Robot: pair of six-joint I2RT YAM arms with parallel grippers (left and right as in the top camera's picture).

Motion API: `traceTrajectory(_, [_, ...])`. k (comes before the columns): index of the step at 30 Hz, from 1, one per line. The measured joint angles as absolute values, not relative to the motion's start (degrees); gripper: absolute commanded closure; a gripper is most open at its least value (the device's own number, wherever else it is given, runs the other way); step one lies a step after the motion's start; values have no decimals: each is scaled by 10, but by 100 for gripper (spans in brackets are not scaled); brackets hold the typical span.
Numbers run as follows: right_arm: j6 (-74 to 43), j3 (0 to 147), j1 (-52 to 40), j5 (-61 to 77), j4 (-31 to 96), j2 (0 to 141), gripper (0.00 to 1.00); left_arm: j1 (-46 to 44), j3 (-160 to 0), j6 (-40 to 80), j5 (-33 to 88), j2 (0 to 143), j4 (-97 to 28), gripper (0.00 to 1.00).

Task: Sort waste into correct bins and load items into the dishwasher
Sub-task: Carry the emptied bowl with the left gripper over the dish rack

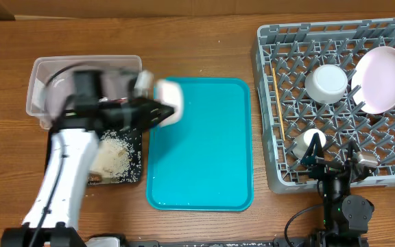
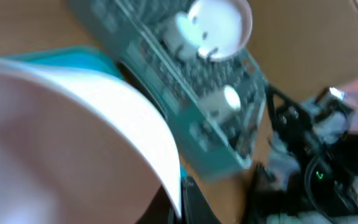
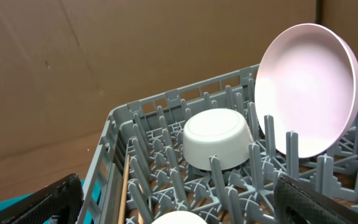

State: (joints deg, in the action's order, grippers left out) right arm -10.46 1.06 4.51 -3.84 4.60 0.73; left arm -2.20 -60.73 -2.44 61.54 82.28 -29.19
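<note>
1. Left gripper (image 1: 158, 110): clamped on a white bowl (image 1: 171, 98), above the teal tray's (image 1: 204, 158) left edge.
2. Right gripper (image 1: 335, 162): fingers wide apart, empty, at the dish rack's (image 1: 273, 41) near edge.
3. Rack held: plate (image 1: 382, 79) on edge, second bowl (image 1: 326, 82) upside down, cup (image 1: 308, 141), chopstick (image 1: 278, 103).
4. Black tray (image 1: 137, 171): held food scraps (image 1: 118, 159), beside the clear tub (image 1: 40, 68).

Bright, even light; left wrist view's bowl (image 2: 61, 137) motion-blurred, right wrist view sharp.

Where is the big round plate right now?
In the overhead view, the plate stands on edge in the grey rack on the right side, just right of an upside-down bowl.
</note>
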Motion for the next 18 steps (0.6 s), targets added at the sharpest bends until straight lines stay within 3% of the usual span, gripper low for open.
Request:
traceTrajectory(7, [-105,11,45,-38,45,7,0,-219,-622,279,550,891,139,96])
traceTrajectory(13, [-105,11,45,-38,45,7,0,-280,-692,489,537,1058,363,96])
traceTrajectory(18, [-105,11,45,-38,46,7,0,-310,-795,619,528,1201,447,96])
